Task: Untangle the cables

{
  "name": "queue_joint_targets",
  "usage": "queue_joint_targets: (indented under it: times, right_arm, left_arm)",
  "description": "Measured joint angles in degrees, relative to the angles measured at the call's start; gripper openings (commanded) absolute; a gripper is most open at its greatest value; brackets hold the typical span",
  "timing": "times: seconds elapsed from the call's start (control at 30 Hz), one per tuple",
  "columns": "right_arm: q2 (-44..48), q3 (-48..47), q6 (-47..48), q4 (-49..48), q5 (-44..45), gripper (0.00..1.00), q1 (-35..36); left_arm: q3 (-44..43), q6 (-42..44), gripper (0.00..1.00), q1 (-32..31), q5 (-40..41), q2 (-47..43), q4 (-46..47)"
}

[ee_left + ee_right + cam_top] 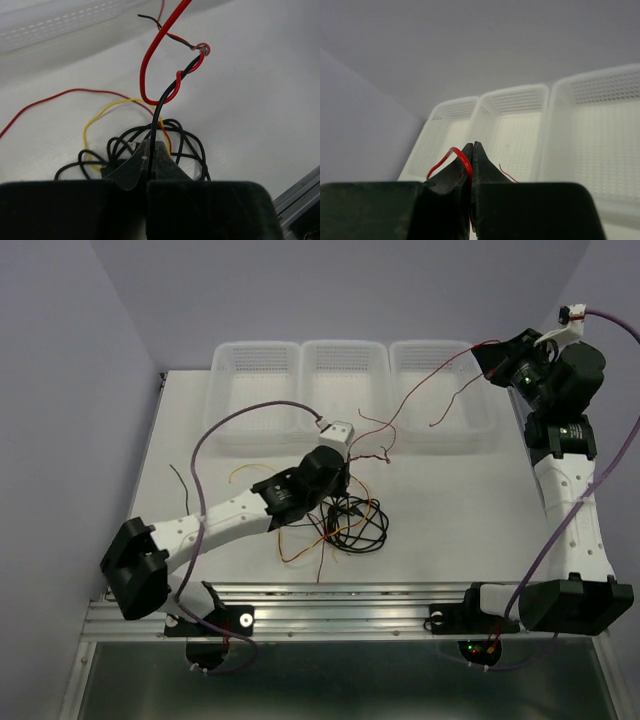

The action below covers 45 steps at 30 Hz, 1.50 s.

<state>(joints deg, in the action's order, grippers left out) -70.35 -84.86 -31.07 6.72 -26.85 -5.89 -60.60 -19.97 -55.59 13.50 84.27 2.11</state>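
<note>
A tangle of thin cables in black, red and yellow lies at the table's middle. My left gripper is shut on a black cable that rises from its tips and is twisted with a red cable at a knot. The black coil and a yellow cable lie below. My right gripper is raised at the back right, shut on a red cable that stretches down-left toward the tangle.
Three white perforated trays stand in a row at the table's back; they also show in the right wrist view. A lone black wire lies at the left. Thick purple arm cables arc over the table. A metal rail runs along the near edge.
</note>
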Motion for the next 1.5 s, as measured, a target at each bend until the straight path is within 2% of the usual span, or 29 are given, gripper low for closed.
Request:
queue_joint_targets:
  times: [0.1, 0.2, 0.3, 0.4, 0.63, 0.87, 1.17, 1.4, 1.5]
  right_arm:
    - [-2.1, 4.81, -0.57, 1.4, 10.23, 0.01, -0.02]
    - [-2.25, 12.87, -1.6, 2.32, 16.83, 0.01, -0.02]
    - [-2.25, 19.85, -1.9, 4.48, 22.25, 0.01, 0.0]
    - [-2.03, 23.45, -2.32, 5.16, 24.76, 0.01, -0.87]
    - [-0.68, 27.76, -3.23, 4.85, 25.64, 0.01, -11.89]
    - [-0.39, 30.73, -3.28, 4.72, 24.94, 0.01, -17.68]
    - [-0.52, 31.34, -2.71, 4.72, 22.77, 0.01, -18.58]
    - [-0.7, 31.39, 0.35, 2.08, 10.73, 0.01, -17.68]
    - [-0.7, 30.4, 1.18, 2.23, 7.02, 0.01, -14.78]
  left_arm:
    - [0.92, -4.66, 0.0, 2.34, 5.55, -8.52, -6.08]
    - [0.92, -8.17, 0.0, 8.66, 8.28, -16.57, -8.96]
    - [1.01, -11.15, 0.0, 19.91, 10.14, -24.68, -12.44]
    - [1.03, -12.81, 0.0, 26.82, 11.04, -27.91, -16.48]
    - [-0.42, -15.39, 0.0, 36.17, 11.04, -29.35, -25.49]
    - [-8.7, -16.52, 0.0, 44.26, 11.72, -28.11, -30.47]
    - [-14.67, -16.76, 0.0, 51.12, 11.37, -24.76, -34.64]
    - [-16.37, -14.99, 0.0, 52.06, 3.89, -24.98, -32.72]
    - [-13.05, -14.82, 0.0, 52.09, -0.57, -26.4, -29.75]
